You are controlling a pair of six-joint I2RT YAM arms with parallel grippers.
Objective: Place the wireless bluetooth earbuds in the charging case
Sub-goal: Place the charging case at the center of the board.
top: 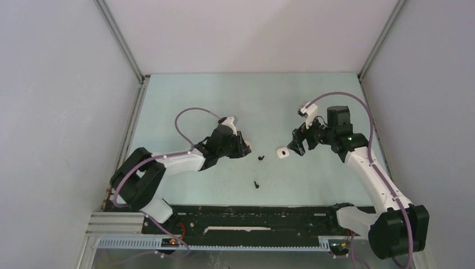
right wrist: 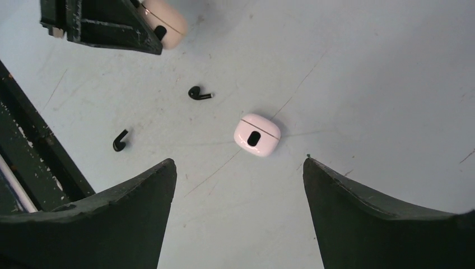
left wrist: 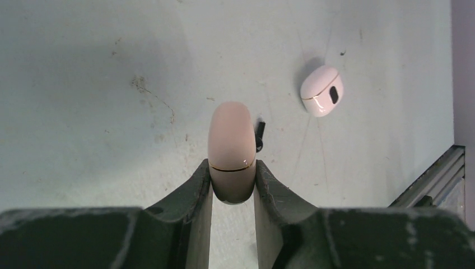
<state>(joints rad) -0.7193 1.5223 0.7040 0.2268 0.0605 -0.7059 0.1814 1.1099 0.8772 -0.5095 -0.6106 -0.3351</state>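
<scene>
Preparation seems underway: left gripper (left wrist: 232,180) pinches a closed pink case (left wrist: 231,143), right gripper (right wrist: 237,162) hovers spread above the white case (right wrist: 256,135) near the worktop's (right wrist: 381,73) middle, so a case must open before the black earbuds (right wrist: 199,93) go in.

Two black stemmed plastic earbuds (right wrist: 200,93); two glossy rounded cases: pink case (left wrist: 231,140) within left tool (left wrist: 232,168), white case (right wrist: 256,135) ahead of right tool (right wrist: 237,161).

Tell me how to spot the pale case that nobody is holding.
Start at the middle of the pale green table. Close by the open right hand lies a white pebble-like case with a black oval mark. The other case is clamped in the left hand; this one lies free.
</scene>
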